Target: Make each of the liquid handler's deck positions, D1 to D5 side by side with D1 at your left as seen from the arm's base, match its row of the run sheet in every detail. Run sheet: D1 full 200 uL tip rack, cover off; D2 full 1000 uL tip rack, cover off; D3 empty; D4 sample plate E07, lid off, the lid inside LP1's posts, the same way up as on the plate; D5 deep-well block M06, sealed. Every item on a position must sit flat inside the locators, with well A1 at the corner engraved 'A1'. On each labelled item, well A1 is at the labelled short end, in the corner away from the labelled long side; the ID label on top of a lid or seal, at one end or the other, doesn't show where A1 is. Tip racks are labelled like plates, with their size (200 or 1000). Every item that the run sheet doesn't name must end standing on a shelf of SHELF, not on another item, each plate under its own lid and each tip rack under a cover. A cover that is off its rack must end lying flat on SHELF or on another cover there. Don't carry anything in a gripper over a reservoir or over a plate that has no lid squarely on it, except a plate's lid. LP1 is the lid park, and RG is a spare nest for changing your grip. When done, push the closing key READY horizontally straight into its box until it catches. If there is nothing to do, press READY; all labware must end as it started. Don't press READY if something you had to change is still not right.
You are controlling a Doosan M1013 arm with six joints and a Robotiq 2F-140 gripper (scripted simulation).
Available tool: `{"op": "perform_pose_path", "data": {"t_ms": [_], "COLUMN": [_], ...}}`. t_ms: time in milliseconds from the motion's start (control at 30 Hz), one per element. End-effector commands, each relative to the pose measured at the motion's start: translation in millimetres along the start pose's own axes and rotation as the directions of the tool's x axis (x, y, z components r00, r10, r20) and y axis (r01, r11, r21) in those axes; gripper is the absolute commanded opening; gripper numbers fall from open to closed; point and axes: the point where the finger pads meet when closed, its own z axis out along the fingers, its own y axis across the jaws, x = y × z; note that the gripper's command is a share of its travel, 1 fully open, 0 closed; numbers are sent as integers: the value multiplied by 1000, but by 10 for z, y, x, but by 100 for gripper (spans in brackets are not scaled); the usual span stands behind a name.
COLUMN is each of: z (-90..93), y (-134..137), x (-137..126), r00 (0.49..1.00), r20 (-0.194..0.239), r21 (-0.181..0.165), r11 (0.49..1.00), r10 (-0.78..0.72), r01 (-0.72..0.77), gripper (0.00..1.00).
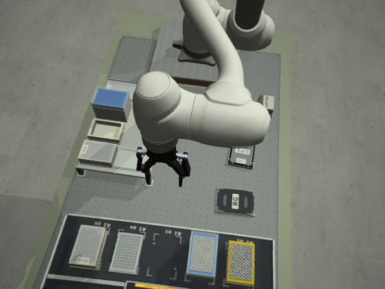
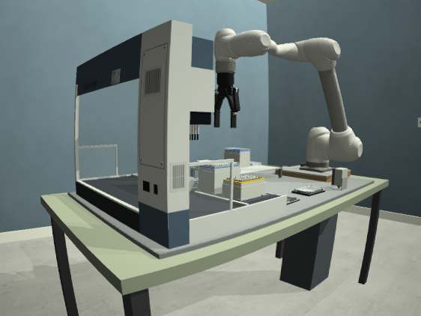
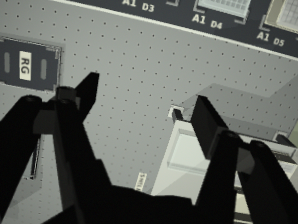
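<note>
My gripper (image 1: 164, 181) (image 2: 225, 123) (image 3: 146, 98) is open and empty. It hangs high over the table, just off the front right corner of SHELF (image 1: 111, 170). On the deck, D5 holds a pale sealed block (image 1: 87, 246) (image 3: 287, 15) and D4 a clear well plate (image 1: 127, 253) (image 3: 225, 7). D3 (image 1: 166, 253) is bare. D2 holds a blue-rimmed tip rack (image 1: 203, 255) and D1 a yellow-rimmed tip rack (image 1: 241, 261), both uncovered. I cannot tell whether the D4 plate has a lid on.
SHELF carries a blue-topped rack (image 1: 111, 103), an open beige box (image 1: 105, 131), a labelled pale deep-well block and a clear flat piece (image 1: 125, 158). LP1 (image 1: 241, 155) and RG (image 1: 235, 201) (image 3: 25, 65) lie to the right. The READY box (image 1: 266, 101) stands far right. The liquid handler's gantry (image 2: 165, 112) towers over the deck.
</note>
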Motion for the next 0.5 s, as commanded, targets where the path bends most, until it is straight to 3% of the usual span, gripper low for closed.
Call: {"op": "perform_pose_path", "data": {"t_ms": [0, 467], "z": [-13, -13], "y": [114, 613], "x": [1, -10], "r00": [1000, 1000], "r20": [-2, -2], "r21": [0, 0], "r11": [1000, 1000], "r10": [0, 2], "r01": [0, -2], "gripper": [66, 66]}}
